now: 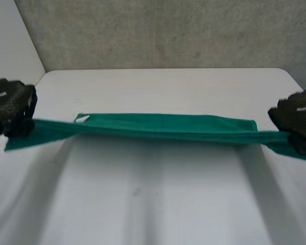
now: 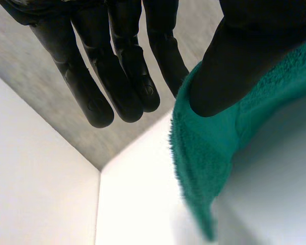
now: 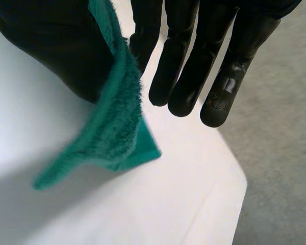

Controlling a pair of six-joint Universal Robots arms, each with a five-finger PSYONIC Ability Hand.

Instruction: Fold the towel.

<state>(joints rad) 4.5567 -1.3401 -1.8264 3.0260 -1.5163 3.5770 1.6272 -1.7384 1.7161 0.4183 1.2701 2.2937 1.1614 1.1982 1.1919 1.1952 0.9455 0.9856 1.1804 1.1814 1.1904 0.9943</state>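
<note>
Your robot's left hand (image 1: pixel 13 104) and right hand (image 1: pixel 298 120) hold a green towel (image 1: pixel 163 126) stretched in a long, narrow band across the middle of the white surface (image 1: pixel 158 199), one hand at each end. In the head view a short tail of cloth sticks out past each hand, and a small white tag (image 1: pixel 81 118) sits on the towel's far edge near the left end. The band does not touch the surface but hangs well above it.

In the left wrist view the thumb (image 2: pixel 234 66) presses down on the towel's end and nips it against the nearest finger, while the other fingers (image 2: pixel 99 102) hang straight and close together, clear of the cloth. In the right wrist view the towel's end runs between the thumb (image 3: pixel 46 46) and the first finger, pinched there, and the remaining fingers (image 3: pixel 219 97) point straight out side by side. A grey wall (image 1: pixel 158 35) stands behind the surface.
</note>
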